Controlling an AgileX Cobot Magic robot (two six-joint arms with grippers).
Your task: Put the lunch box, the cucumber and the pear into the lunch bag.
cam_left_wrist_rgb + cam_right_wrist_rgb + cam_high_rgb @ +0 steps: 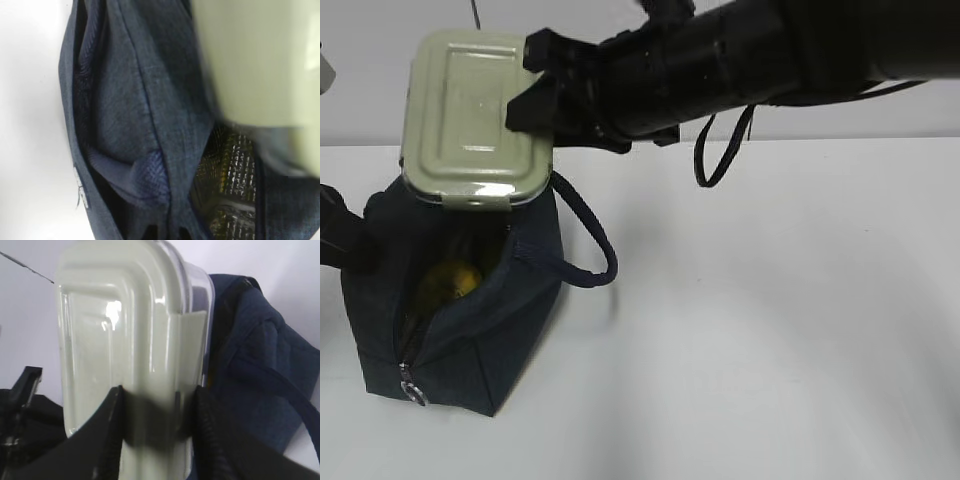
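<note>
My right gripper (535, 95) is shut on the lunch box (470, 110), pale sage-green lid towards the exterior camera, and holds it tilted right above the open mouth of the navy lunch bag (480, 340). In the right wrist view the fingers (112, 435) clamp the box (125, 340) by its end, with the bag (260, 365) behind. The yellow pear (455, 280) lies inside the bag. The cucumber is hidden. My left gripper (355, 235) sits at the bag's left rim; in the left wrist view it (168, 232) pinches the fabric (125, 100) beside the silvery lining (235, 170).
The bag stands at the front left of the white table (770, 330). Its loop handle (595, 240) hangs out to the right, and the zipper's ring pull (413, 390) hangs at the near end. A black cable loop (720, 160) dangles under the right arm.
</note>
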